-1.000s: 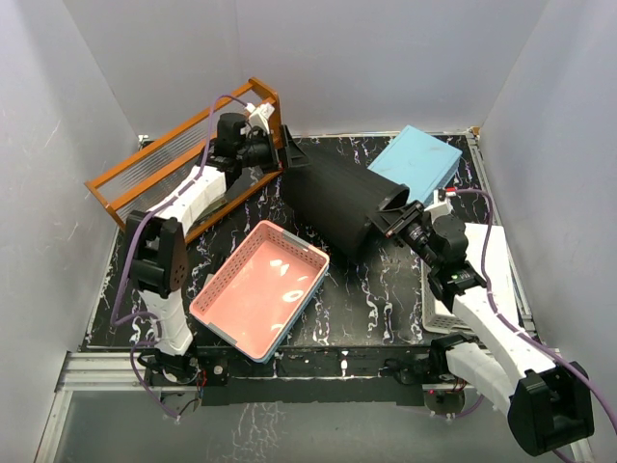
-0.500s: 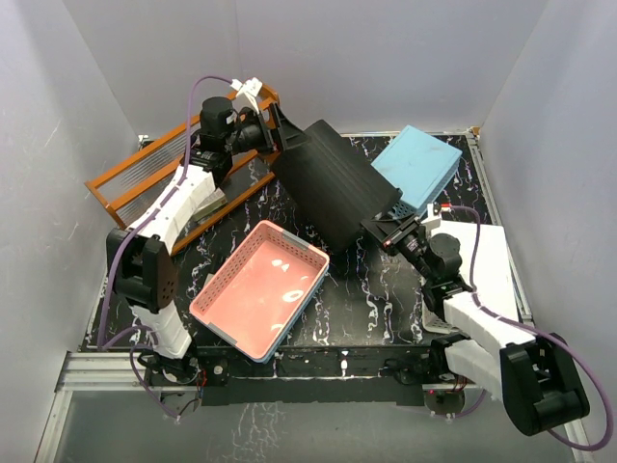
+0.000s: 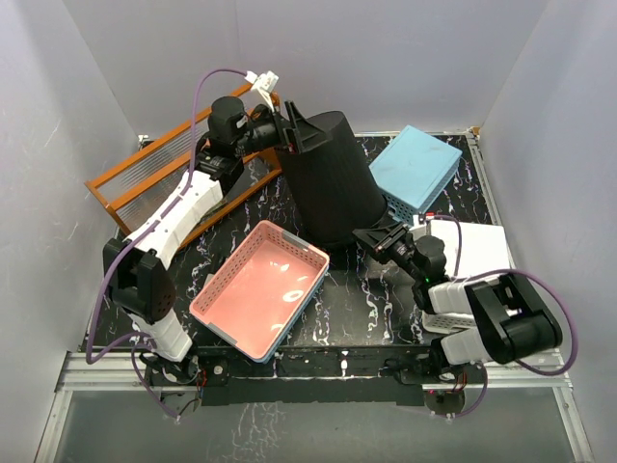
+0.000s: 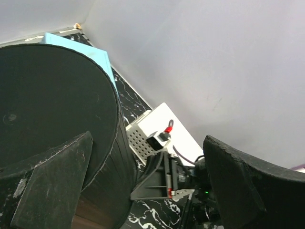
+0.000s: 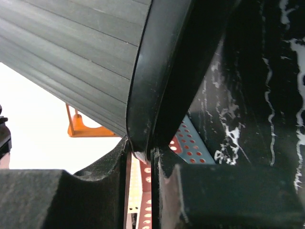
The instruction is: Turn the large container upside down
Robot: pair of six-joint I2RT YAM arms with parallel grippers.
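Top external: the tall round black plastic bin (image 3: pixel 333 178) leans base-up at the middle of the tabletop (image 3: pixel 376 294).
The right hand (image 3: pixel 372 238) pinches its rim; the left hand (image 3: pixel 289 135), spread, touches the base. The rim should settle evenly before release.

Black ribbed bin (image 3: pixel 333 178), pink perforated basket (image 3: pixel 260 285), pale blue box (image 3: pixel 415 166), orange-framed rack (image 3: pixel 169 162) — and the tabletop (image 3: pixel 376 299) black, veined with white marbling.
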